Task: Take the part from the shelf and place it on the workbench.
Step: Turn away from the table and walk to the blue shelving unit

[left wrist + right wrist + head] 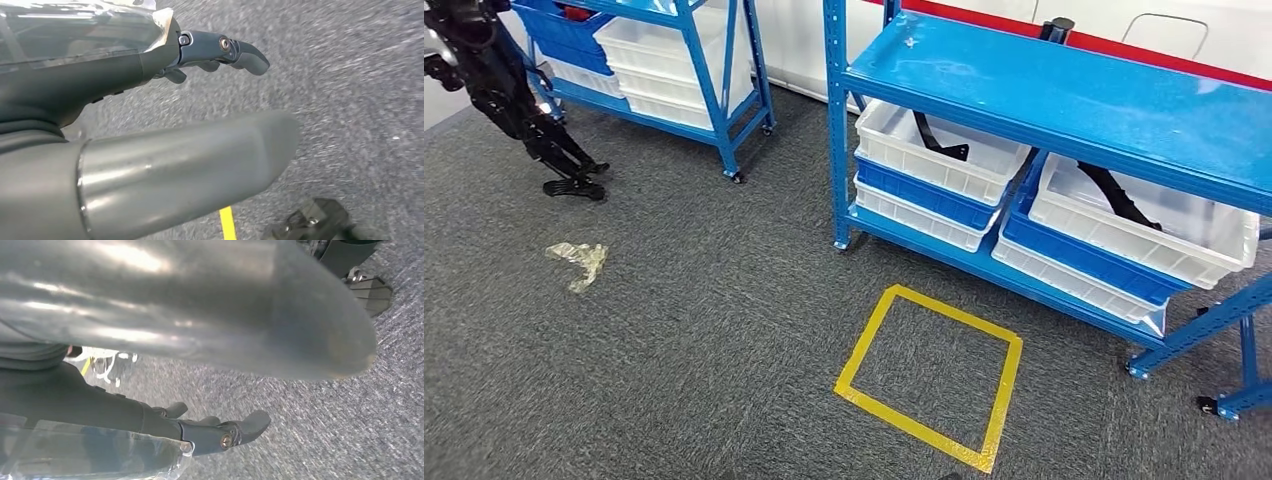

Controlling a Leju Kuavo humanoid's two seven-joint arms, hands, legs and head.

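Note:
In the head view a blue shelf [1064, 95] stands ahead on the right. On its lower level sit white bins stacked on blue and white ones. A black curved part [941, 142] lies in the left white bin [904, 160]. Another black part [1119, 195] lies in the right white bin [1194, 255]. My left hand [200, 65] hangs over grey carpet with its fingers stretched out and nothing in it. My right hand [210, 432] also hangs over carpet, fingers extended, holding nothing.
A yellow tape square [929, 375] marks the carpet in front of the shelf. A second blue shelf [714, 80] with white bins stands at the back left. Dark legs of another robot [519, 105] stand at the far left, with a crumpled plastic scrap [577, 262] nearby.

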